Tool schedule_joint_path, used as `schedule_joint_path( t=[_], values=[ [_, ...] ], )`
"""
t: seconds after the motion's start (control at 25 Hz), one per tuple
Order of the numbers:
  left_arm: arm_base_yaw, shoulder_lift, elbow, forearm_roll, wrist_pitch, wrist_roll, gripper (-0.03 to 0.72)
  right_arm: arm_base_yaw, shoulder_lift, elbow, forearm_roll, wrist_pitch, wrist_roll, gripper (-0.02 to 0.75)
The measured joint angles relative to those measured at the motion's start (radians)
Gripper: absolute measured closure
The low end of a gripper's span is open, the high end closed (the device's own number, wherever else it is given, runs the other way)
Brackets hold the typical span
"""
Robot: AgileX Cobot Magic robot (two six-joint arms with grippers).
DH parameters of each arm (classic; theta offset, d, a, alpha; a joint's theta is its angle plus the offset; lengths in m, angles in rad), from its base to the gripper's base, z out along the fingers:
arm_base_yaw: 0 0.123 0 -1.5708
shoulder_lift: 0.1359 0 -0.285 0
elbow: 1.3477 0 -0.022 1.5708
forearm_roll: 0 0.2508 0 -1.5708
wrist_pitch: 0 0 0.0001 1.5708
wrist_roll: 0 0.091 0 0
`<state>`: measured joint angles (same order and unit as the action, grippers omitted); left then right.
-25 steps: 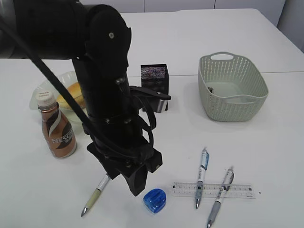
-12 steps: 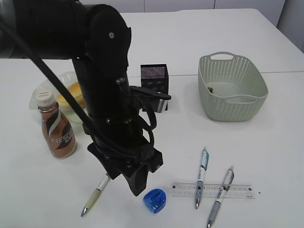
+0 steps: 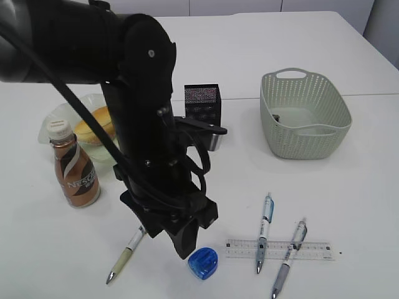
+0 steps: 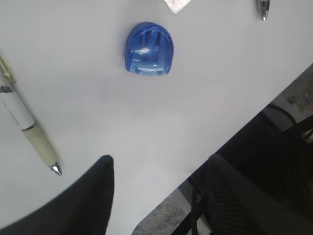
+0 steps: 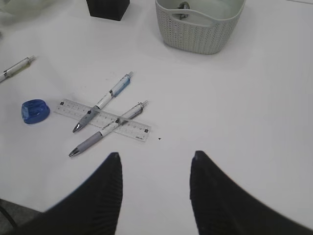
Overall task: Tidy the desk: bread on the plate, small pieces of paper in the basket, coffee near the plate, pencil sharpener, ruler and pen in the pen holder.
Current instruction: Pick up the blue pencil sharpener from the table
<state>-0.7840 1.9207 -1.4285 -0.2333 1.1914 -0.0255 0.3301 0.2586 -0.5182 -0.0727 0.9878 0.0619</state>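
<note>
The left pincer [image 4: 159, 169] hangs just over the worktop [image 3: 349, 205] with its two fingers [image 4: 95, 188] apart and nothing between them. It touches nothing. The blue pencil sharpener [image 4: 149, 49] lies flat just in front of it, so the step in hand looks like picking that sharpener up.

To do it well, the arm should go a bit forward until the sharpener sits right in the middle of the gap. Then it should go straight down, with one finger on each side. The sharpener is small, smooth and round at one end, so it could slip or skid away if only one finger bumps it. A slow, even squeeze on its flatter sides would be safest. A white pen [image 4: 27, 129] lies close by on one side, and the end of the ruler [image 3: 279, 249] is near on the other, so the fingers should keep off both.

The right pincer [image 5: 154, 169] is apart too, and empty, high over a bare bit of worktop. Two more pens [image 5: 100, 103] lie across the ruler.

The pen holder [image 3: 202, 103] stands further back, near the middle. The bread [image 3: 93, 124] sits on the plate [image 3: 87, 103], with the coffee [image 3: 75, 168] beside it. The basket [image 3: 304, 115] is off to the right
</note>
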Motion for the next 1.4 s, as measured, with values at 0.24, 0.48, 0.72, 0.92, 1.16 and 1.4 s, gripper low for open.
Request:
schedule_joint_path(
  t=[0.24, 0.48, 0.72, 0.92, 1.16, 1.4],
  values=[
    [-0.014, 0.071, 0.0, 0.027, -0.022, 0.0, 0.195, 0.0, 0.0, 0.0, -0.002, 0.006, 0.0, 0.374],
    [-0.063, 0.111, -0.004, 0.042, -0.124, -0.005, 0.129, 0.0, 0.0, 0.0, -0.002, 0.008, -0.002, 0.374],
    [-0.067, 0.175, -0.023, 0.048, -0.184, -0.039, 0.127, 0.0, 0.0, 0.0, -0.002, 0.01, -0.002, 0.374],
    [-0.067, 0.204, -0.034, 0.052, -0.238, -0.042, 0.127, 0.0, 0.0, 0.0, -0.002, 0.017, -0.002, 0.374],
    [-0.067, 0.24, -0.035, 0.054, -0.253, -0.042, 0.127, 0.0, 0.0, 0.0, -0.006, 0.019, -0.002, 0.374],
    [-0.067, 0.249, -0.035, 0.057, -0.284, -0.042, 0.127, 0.0, 0.0, 0.0, -0.007, 0.021, -0.002, 0.374]
  ],
)
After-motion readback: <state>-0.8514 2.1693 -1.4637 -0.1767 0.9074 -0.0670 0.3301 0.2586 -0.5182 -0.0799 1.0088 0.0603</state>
